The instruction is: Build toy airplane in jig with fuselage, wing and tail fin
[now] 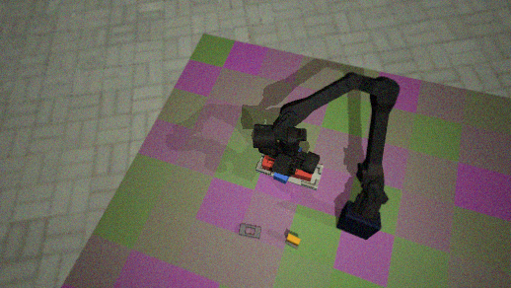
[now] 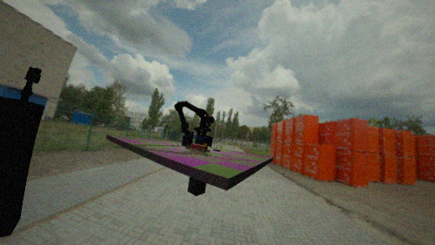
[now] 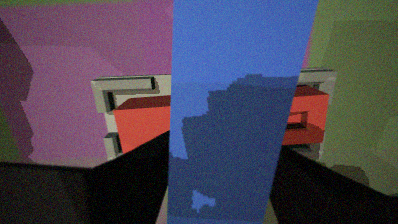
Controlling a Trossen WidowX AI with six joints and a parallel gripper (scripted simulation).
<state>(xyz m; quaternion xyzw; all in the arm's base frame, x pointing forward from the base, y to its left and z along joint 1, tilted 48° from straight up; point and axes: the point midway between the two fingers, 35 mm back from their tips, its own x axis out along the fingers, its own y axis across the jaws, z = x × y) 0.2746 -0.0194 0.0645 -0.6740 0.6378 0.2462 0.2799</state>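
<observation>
Gripper (image 3: 220, 195) is clamped on the blue wing (image 3: 235, 100), held over the red fuselage (image 3: 142, 125) seated in the jig (image 3: 107, 92) mid-desk. 1 orange tail fin (image 1: 293, 239) lies toward the near edge.

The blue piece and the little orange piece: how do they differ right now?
The blue piece is clamped in the gripper above the red fuselage in its jig; the orange piece lies loose on the table, well apart from the jig. The blue piece is a long flat slab crossing the fuselage; the orange piece looks like a much smaller block. Both are plain, solid-coloured parts.
</observation>
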